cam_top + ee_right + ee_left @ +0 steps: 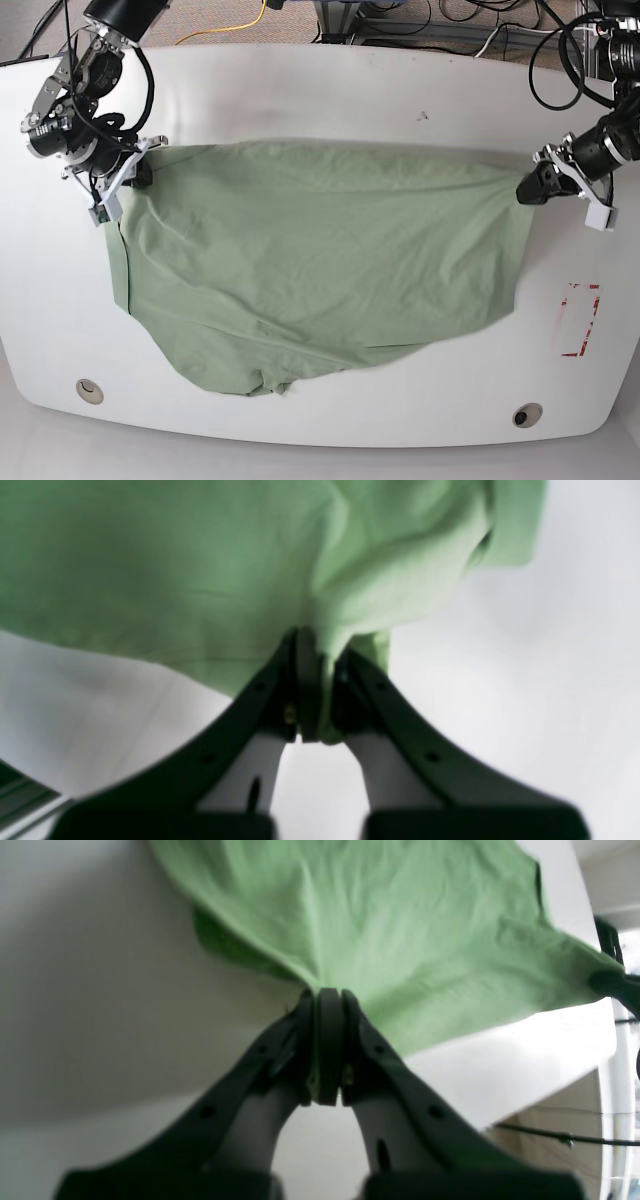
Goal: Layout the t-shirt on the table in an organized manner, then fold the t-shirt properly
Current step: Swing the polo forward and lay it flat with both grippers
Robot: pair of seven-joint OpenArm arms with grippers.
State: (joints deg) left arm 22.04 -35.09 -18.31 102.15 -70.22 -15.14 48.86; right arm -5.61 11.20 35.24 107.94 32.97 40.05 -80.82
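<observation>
The sage-green t-shirt (pixel 320 260) is stretched wide across the white table (pixel 330 90), its far edge pulled taut between the two arms and its near part sagging in folds toward the front edge. At the shirt's right corner my left gripper (pixel 530 187) is shut on the fabric; the left wrist view shows its jaws (pixel 327 995) pinching the t-shirt (pixel 400 930). At the shirt's left corner my right gripper (pixel 140 175) is shut on bunched cloth, and in the right wrist view its jaws (pixel 315 645) clamp the t-shirt (pixel 175 580).
A red tape rectangle (pixel 578 320) marks the table at the right. Two round cable holes (pixel 89 390) (pixel 526 414) sit near the front edge. Cables lie behind the table's far edge.
</observation>
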